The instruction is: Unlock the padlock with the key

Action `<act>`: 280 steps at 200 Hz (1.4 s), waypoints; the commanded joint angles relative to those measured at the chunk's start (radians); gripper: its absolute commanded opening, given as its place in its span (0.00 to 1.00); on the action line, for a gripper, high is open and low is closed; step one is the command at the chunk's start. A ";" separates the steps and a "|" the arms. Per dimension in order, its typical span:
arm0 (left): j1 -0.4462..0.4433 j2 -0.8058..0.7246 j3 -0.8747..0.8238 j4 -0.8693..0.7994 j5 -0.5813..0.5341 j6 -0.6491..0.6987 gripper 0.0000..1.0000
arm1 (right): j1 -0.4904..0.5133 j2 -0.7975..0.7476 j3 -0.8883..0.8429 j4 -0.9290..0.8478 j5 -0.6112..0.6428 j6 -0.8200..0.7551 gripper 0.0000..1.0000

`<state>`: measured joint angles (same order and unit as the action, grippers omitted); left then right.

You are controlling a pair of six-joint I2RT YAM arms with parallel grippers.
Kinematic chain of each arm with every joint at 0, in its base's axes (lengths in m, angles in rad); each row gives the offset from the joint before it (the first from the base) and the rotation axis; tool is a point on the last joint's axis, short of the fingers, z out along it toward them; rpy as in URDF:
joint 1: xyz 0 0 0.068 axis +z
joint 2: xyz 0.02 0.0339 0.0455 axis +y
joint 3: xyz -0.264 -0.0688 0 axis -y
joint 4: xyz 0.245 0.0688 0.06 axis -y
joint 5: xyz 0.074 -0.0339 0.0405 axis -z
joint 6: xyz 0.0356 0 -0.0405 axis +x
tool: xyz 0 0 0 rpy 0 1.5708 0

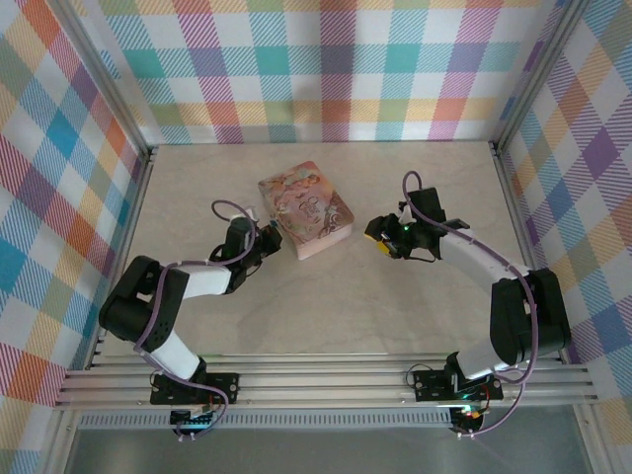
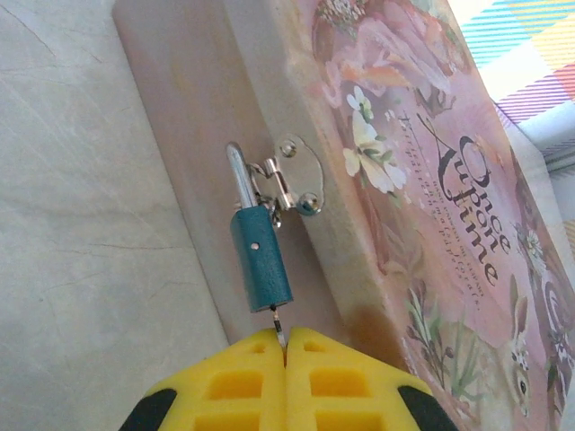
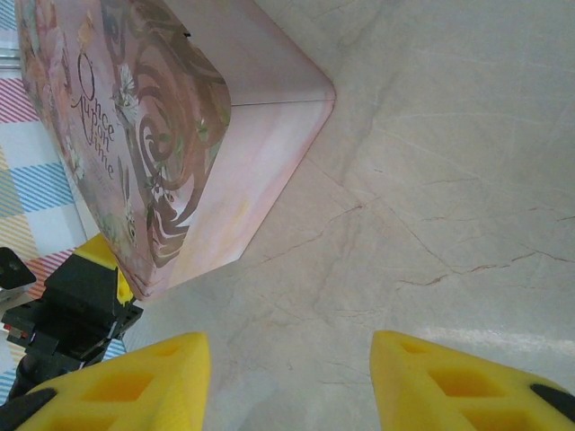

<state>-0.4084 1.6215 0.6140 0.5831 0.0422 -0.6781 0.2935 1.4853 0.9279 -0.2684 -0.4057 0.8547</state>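
Box (image 2: 422, 135) seemingly lettered "Once Upon a Time", padlock (image 2: 260, 260), key (image 2: 278, 325)

The left gripper (image 2: 286, 336) is pinching the key (image 2: 278, 323) between closed fingers; the right gripper (image 3: 289, 348) is hovering, fingers spread, both arms bending toward the tabletop's (image 1: 326, 316) middle.
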 commanded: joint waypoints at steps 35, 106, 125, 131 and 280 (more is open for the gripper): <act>-0.019 0.014 0.006 0.055 -0.115 -0.040 0.00 | -0.010 0.015 -0.005 0.026 -0.029 -0.005 0.51; 0.063 0.040 0.015 0.020 -0.042 -0.004 0.00 | -0.017 0.019 -0.009 0.028 -0.034 -0.005 0.51; 0.079 0.059 0.011 0.033 -0.012 -0.003 0.00 | -0.019 0.021 -0.011 0.030 -0.037 -0.005 0.51; 0.084 0.065 0.009 0.036 -0.002 -0.003 0.00 | -0.020 0.020 -0.010 0.030 -0.036 -0.005 0.51; 0.122 -0.030 -0.049 -0.088 0.128 0.043 0.00 | -0.037 -0.024 -0.014 -0.008 -0.018 -0.022 0.52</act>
<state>-0.2989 1.6924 0.5915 0.5789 0.1501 -0.6788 0.2676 1.4933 0.9215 -0.2558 -0.4271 0.8516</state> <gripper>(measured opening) 0.045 0.520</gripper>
